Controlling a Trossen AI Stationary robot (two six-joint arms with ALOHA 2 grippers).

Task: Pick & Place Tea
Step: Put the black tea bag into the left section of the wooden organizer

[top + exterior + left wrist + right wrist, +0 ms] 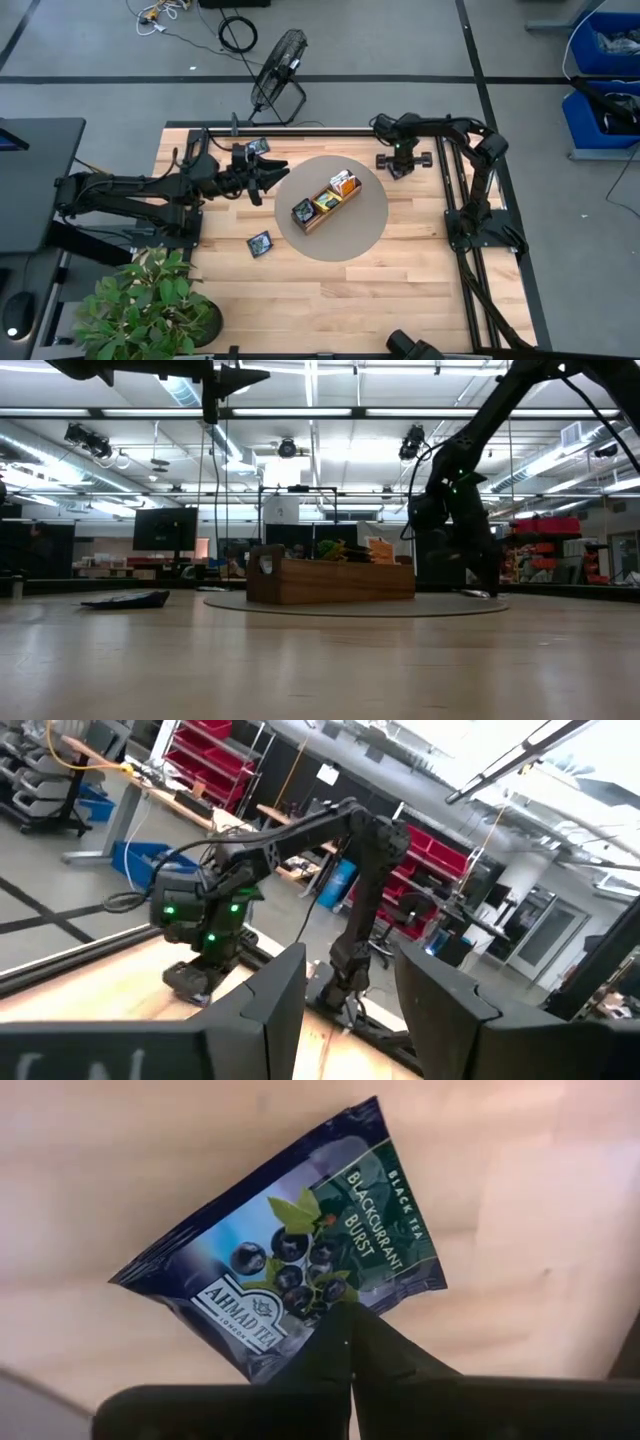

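Observation:
A dark navy tea packet (290, 1270) shows close in the right wrist view, over bare wood, with my right gripper (347, 1330) shut at its edge. In the high view that gripper (400, 163) points down just off the round mat's far right side. The brown wooden tray (318, 219) sits on the mat and holds dark, yellow and orange packets (326, 199). Two more dark packets lie flat on the wood, one at the far left (258, 147) and one nearer (260, 243). My left gripper (268, 178) hangs open and raised left of the tray, nothing between its fingers (280, 1010). My right gripper pinches the navy packet's edge (330, 1308), near one corner, between its two shut fingers. The fingers come from above, pointing steeply down. The packet sits tilted in the hold; I cannot tell whether any part of it rests on the table.
A grey round mat (365, 235) lies under the tray at mid-table. A potted plant (150, 305) stands at the near left corner. A black fan (278, 65) stands beyond the far edge. Bare wood stretches along the near side.

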